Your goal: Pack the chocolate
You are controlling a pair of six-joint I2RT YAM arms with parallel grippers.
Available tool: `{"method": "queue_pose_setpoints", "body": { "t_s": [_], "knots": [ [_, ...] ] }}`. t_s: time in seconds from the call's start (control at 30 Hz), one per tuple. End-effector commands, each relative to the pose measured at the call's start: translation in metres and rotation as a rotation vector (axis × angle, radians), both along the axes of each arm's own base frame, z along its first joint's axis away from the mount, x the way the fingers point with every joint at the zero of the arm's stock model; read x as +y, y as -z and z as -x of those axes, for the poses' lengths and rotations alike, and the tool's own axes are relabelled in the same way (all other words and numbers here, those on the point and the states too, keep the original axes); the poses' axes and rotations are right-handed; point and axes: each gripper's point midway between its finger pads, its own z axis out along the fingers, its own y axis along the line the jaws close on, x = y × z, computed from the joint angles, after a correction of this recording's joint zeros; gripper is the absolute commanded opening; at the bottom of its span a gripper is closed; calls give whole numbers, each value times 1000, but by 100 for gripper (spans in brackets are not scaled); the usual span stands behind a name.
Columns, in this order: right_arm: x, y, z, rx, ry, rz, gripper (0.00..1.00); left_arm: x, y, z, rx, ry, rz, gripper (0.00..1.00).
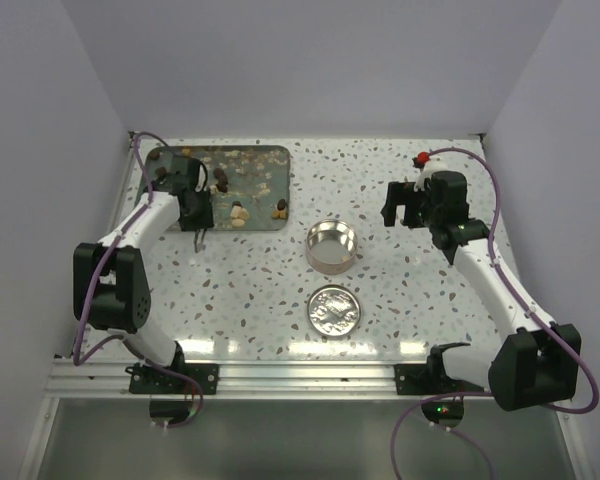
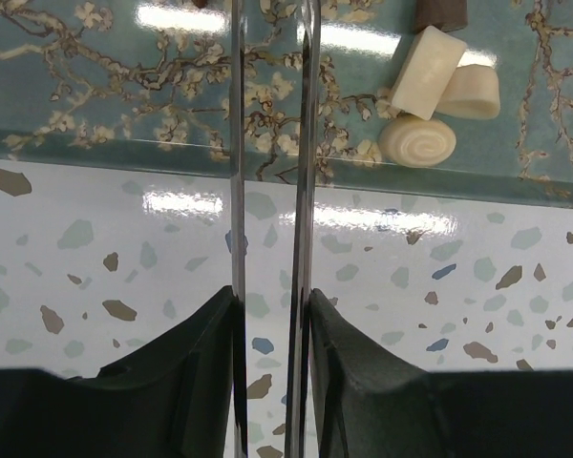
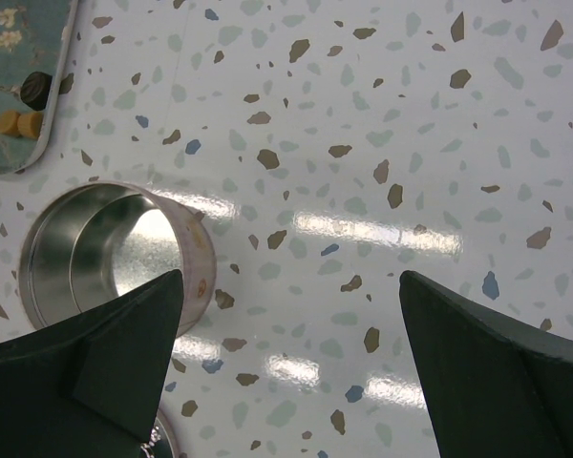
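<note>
Left gripper [image 2: 272, 301] pinches tweezers [image 2: 237, 143] with tips over the table in front of the tray [image 2: 95, 105] near cream chocolate [image 2: 417, 140]; right gripper [image 3: 291, 281] gapes wide, empty, beside tin [image 3: 193, 250]

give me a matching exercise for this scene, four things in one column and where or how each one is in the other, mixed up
Things
1. round tin
2. tin lid
3. left gripper
4. right gripper

Place or state
A. wide open, nothing between the fingers
B. lying flat on the table, nearest the arm bases
C. closed on metal tongs that point at the table in front of the tray
D. upright mid-table, open and empty

Pairs: 1-D, 2-B, 3-C, 4-A
</note>
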Motion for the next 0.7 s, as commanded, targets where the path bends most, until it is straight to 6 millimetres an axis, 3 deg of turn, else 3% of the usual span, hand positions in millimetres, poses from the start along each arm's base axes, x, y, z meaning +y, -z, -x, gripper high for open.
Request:
{"method": "queue_pose_setpoints", "body": {
  "t_s": [0.0,0.17,0.37,0.53,0.67],
  "knots": [
    [-2,-21,-4,-59,9,8,98,7,-15,-20,-72,3,-12,38],
    [-3,-22,-4,-62,10,11,98,7,-21,-18,-70,15,-7,30],
    [-2,-23,-7,-65,10,7,98,1,-52,-8,-101,84,7,27],
    [1,-28,-17,-73,7,-1,99,-10,-70,10,-111,180,46,27],
    [6,-29,-24,-71,0,-18,98,-35,-87,25,-149,270,74,28]
  ]
}}
